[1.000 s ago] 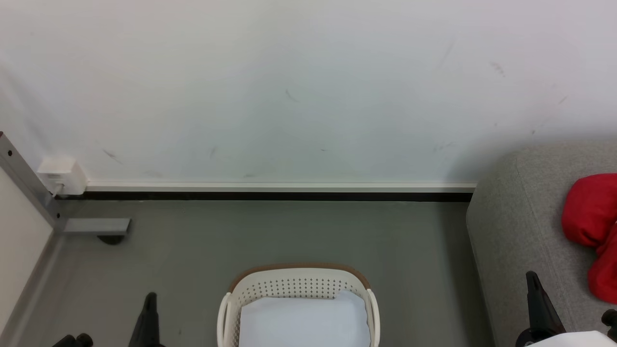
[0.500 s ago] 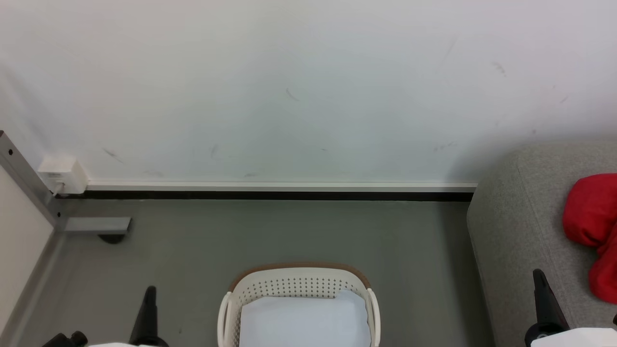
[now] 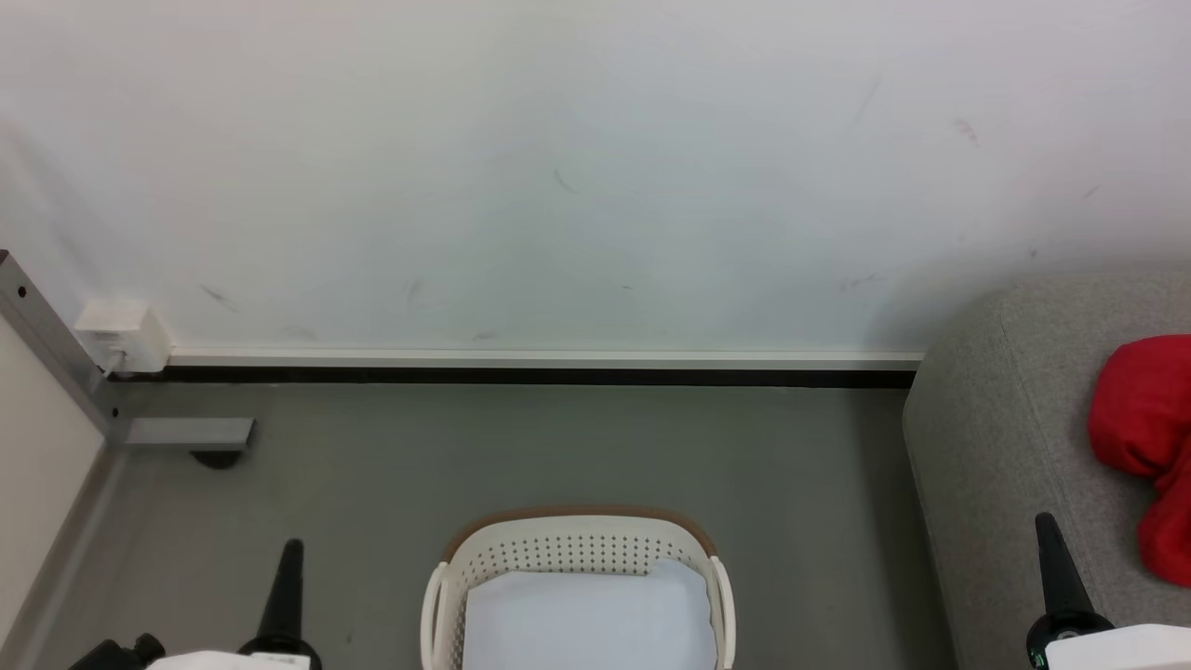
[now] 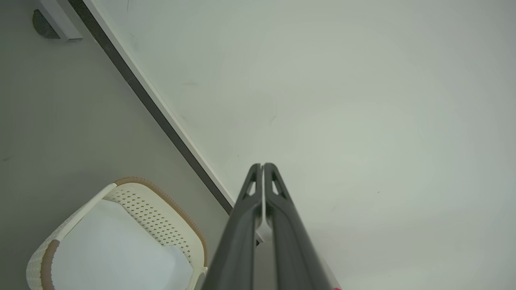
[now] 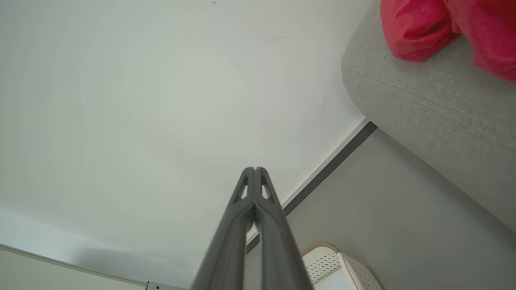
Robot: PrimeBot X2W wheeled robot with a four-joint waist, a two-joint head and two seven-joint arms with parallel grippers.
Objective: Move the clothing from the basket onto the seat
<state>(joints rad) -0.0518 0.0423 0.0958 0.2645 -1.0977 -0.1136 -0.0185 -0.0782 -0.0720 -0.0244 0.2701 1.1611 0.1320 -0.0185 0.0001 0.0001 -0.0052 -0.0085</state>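
Clothing [image 3: 1143, 433]: red, soft, bunched in a heap on the seat [image 3: 1005, 447] at the right edge of the head view. None shows in the basket [image 3: 558, 556]. Judged light, limp and not fragile, though liable to drape and trail. Best hold is a raised fold at the top of the heap (a shallow pinch should do). Basket, lower centre, holds a pale pad [image 3: 586, 619]. Left gripper [image 3: 290, 547], lower left, and right gripper [image 3: 1044, 521], lower right: jaws together, holding nothing.
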